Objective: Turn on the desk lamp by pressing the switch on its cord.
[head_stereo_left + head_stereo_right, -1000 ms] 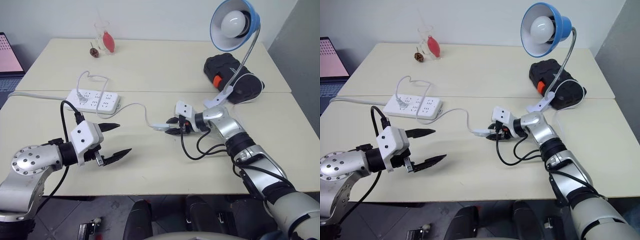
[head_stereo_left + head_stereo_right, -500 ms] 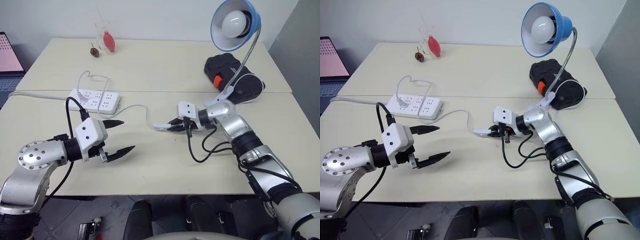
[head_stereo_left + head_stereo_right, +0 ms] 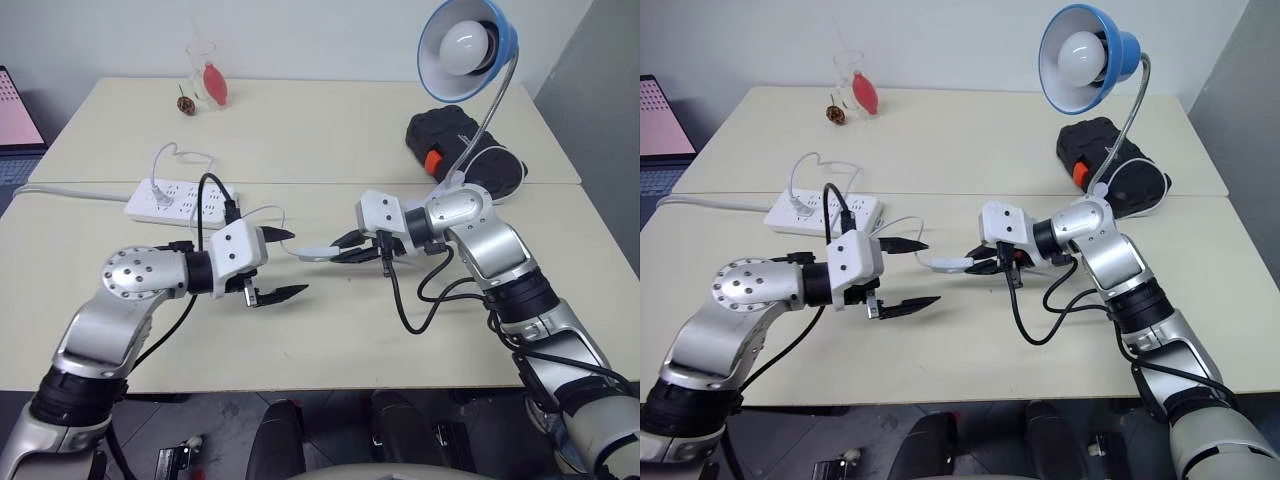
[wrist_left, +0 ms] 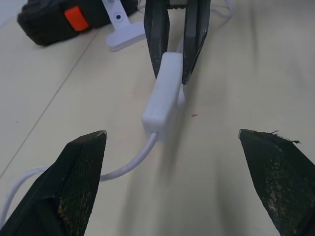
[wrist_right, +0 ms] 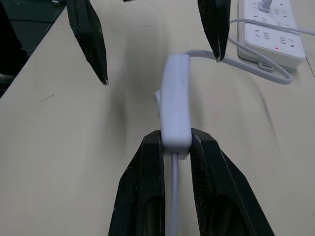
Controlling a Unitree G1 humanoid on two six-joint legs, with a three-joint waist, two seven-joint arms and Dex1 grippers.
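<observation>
The desk lamp (image 3: 468, 45) stands at the back right, its blue shade and white bulb facing forward, and its white clip base (image 4: 125, 37) rests on the table. My right gripper (image 3: 345, 250) is shut on one end of the white switch (image 3: 318, 252) and holds it a little above the tabletop. The switch's free end points at my left gripper (image 3: 290, 263). That gripper is open, its two black fingertips spread wide just short of the switch (image 4: 162, 98). The thin white cord (image 4: 128, 164) curves away from the switch's free end toward the power strip.
A white power strip (image 3: 175, 200) with a plug in it lies at the left. A black pack with an orange button (image 3: 455, 145) sits behind the lamp's clip. A glass with a red object (image 3: 210, 75) stands at the far edge, and a laptop screen (image 3: 12, 110) shows at the left border.
My left gripper has swung right and forward, up to the switch. My right gripper has closed on the switch and lifted it a little off the table.
</observation>
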